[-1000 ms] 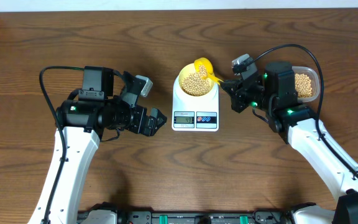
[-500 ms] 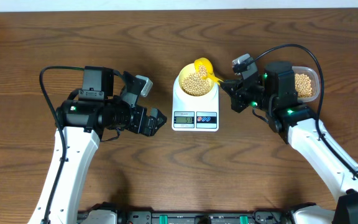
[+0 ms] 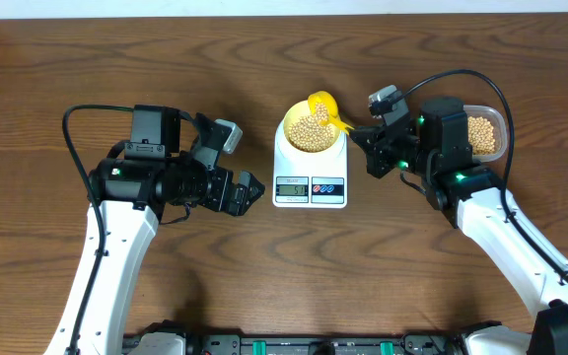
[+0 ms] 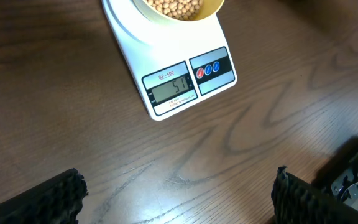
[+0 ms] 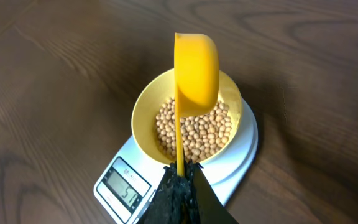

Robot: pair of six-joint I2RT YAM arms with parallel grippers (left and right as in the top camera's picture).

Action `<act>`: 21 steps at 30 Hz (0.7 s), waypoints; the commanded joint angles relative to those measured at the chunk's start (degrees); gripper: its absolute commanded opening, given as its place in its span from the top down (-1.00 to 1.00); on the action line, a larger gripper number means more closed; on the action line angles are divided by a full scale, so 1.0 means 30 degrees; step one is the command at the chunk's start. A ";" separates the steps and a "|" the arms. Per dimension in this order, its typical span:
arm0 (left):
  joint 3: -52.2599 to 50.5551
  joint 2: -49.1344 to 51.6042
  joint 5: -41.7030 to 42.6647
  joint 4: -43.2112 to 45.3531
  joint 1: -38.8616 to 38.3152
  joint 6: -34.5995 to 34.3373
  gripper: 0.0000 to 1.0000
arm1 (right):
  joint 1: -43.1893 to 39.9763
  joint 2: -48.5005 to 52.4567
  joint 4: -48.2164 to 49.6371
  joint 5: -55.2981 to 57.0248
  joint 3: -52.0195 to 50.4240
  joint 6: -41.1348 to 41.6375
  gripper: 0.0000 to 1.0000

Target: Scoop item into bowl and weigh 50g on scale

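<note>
Your right gripper (image 5: 180, 177) is clamped on the thin handle of the yellow scoop (image 5: 196, 68). The handle runs straight out from the fingers toward the bowl (image 5: 143, 112), and the cup hangs over the bowl's far rim, rolled onto its edge. No beans are visible on it from the wrist view, though its open face is turned away and it still holds some.

The beans (image 5: 197, 134) fill the bottom of the bowl, which sits centred on the white scale (image 4: 135, 43). The display (image 4: 171, 90) looks like 51. The digits are small, so check them before you trust that reading.

Your left gripper (image 3: 249, 190) is spread apart and holds nothing. It hovers beside the scale's left edge, pointing at it but not touching.

If the reading is right, you are at target or a bean over, so no more should go in. The clear tub (image 3: 501, 118) of spare beans lies behind your right wrist, on the opposite side from the bowl, and the right arm is much the nearer one. Taking the scoop back means drawing it along the handle's own line, away from the bowl. Lift the cup clear of the rim first, or you will nudge the bowl and upset the reading.
</note>
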 commanded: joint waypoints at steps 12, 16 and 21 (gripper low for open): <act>-0.0102 0.0080 -0.0168 -0.0058 0.0095 0.0109 -0.96 | -0.1792 -0.0488 0.1902 -0.1931 -0.0029 0.5843 0.98; -0.0102 0.0080 -0.0168 -0.0058 0.0095 0.0109 -0.96 | -0.2965 -0.0765 0.1865 -0.3191 -0.0029 0.6972 0.98; -0.0102 0.0080 -0.0168 -0.0058 0.0095 0.0109 -0.95 | -0.4750 -0.0882 0.1865 -0.4663 -0.0029 0.9362 0.98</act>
